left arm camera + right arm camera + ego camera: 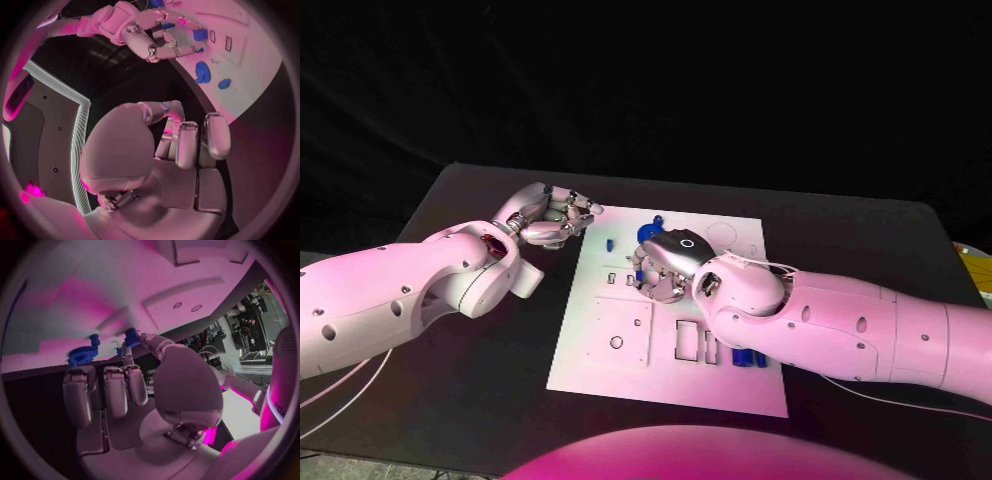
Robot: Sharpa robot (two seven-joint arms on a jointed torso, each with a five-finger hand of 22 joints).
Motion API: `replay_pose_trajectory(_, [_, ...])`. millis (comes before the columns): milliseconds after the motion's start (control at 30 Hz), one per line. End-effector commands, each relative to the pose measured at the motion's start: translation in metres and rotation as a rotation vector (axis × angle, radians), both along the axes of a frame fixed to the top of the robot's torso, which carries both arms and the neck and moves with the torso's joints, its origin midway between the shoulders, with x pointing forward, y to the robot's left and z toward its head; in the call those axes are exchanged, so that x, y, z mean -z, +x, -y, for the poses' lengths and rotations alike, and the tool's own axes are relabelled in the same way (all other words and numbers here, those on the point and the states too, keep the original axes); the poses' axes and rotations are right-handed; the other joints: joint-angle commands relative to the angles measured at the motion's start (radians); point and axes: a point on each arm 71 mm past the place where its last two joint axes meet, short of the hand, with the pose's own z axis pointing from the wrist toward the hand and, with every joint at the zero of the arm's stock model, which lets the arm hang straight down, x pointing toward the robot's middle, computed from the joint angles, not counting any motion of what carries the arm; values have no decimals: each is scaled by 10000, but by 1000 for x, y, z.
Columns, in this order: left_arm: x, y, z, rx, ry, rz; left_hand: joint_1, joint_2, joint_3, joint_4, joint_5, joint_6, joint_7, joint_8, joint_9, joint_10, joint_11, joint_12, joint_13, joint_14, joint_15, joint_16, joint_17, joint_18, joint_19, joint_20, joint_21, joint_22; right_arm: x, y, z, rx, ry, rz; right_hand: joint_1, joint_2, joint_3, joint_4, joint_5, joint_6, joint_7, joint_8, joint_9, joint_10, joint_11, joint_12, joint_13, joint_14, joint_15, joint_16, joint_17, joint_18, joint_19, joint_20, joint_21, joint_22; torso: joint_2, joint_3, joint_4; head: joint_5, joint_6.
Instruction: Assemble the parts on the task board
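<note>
Right hand [664,268], fingers curled with a small blue part [131,337] at their tips, hovers over the white board's [632,370] middle, while the left hand [548,218], curled and empty, waits just off its far-left corner.

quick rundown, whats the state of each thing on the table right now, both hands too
left robot hand: fingers curled in, holding nothing, over the table beside the board's far left corner
right robot hand: over the board's middle, pinching a small blue part
task board: flat on the table, several slots unfilled
blue parts: lying near the board's right edge
blue peg: on the board's far left area
</note>
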Motion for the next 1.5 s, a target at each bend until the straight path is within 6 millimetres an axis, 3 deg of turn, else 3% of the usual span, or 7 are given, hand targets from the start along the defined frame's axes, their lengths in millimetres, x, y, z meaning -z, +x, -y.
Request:
replay_pose_trajectory(33, [-1,0,2,154,-90,-56,-42,45,-40,7,35,39,3,-38,2,6,71,-23,4,453,68,43,701,-119,0,77,18,8,2,-1,-1,-114,-221,-17,57,-73,-67,-11,-60,24,-90,-6,1,79,-31,-71,1443,902,-29,40,1897,-79,926,-60,-86,2547,-3,-1,2,-7,-4])
replay_pose_trajectory(433, [0,0,2,148,-78,-83,-54,47,-60,12,35,23,20,-58,-4,-6,82,-36,-11,453,74,42,700,-120,1,80,19,11,3,-2,-1,-124,-244,-29,13,-179,-189,67,-375,-106,-16,-114,-58,-89,34,-275,1265,884,26,8,1823,-46,863,-19,-241,2502,-8,5,-1,-6,-1])
replay_pose_trajectory(1500, [1,1,0,117,-34,-157,-56,45,-94,2,37,-24,46,-111,-23,-10,103,-34,3,454,90,44,704,-118,-7,91,15,0,3,-2,0,-93,-172,17,1,-245,-271,131,-535,-242,61,-232,-123,-143,104,-334,1219,873,84,-11,1784,-31,832,28,-316,2481,-4,-2,5,-16,-10])
